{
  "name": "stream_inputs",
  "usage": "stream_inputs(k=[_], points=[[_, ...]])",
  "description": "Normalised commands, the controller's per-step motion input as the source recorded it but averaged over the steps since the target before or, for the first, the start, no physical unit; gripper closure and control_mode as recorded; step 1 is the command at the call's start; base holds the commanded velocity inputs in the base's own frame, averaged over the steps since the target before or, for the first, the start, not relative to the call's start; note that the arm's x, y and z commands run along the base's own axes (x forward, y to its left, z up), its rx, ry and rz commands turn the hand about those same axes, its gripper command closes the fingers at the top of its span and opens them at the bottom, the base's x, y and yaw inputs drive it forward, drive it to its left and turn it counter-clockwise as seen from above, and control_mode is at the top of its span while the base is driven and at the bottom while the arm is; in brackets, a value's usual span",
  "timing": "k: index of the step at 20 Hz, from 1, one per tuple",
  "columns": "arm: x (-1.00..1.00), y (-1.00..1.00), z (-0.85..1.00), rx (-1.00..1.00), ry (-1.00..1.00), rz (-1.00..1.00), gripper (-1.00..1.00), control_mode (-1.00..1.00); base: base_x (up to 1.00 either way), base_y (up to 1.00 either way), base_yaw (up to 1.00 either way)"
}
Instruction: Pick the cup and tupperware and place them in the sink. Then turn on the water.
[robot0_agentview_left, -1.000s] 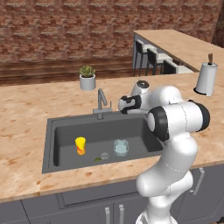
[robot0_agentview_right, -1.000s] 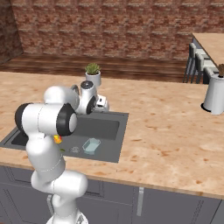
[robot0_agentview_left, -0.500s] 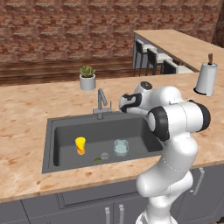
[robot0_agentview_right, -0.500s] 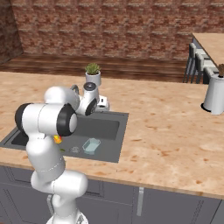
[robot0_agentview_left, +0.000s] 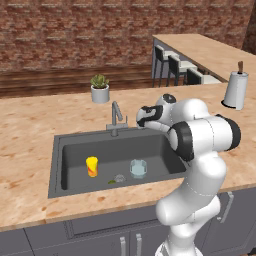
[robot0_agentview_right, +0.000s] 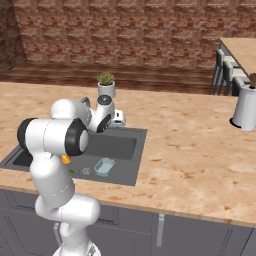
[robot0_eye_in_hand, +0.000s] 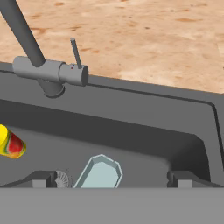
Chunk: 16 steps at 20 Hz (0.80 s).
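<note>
Glossy white rounded arm segments (robot0_agentview_left: 200, 150) with black joint bands and a dark-tipped end effector (robot0_eye_in_hand: 109, 178)

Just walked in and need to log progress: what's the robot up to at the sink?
The cup and the tupperware both sit in the sink, so the placing looks done. The claw is open and empty, hovering above the basin near the faucet. No water runs from the spout, so turning it on is what remains.
</note>
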Motion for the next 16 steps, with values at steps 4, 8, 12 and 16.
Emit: stream_inputs(k=[4,8,12,16], points=[[0.03,0.09,0.00,0.00,-0.05,0.00,-1.00,-1.00,0.00,0.00,0.00],[0.14,0.08,0.00,0.00,-0.08,0.00,-1.00,-1.00,0.00,0.00,0.00],[0.17,0.14,0.00,0.00,-0.13,0.00,-1.00,-1.00,0.00,0.00,0.00],[0.13,0.14,0.00,0.00,-0.13,0.01,-1.00,-1.00,0.00,0.00,0.00]])
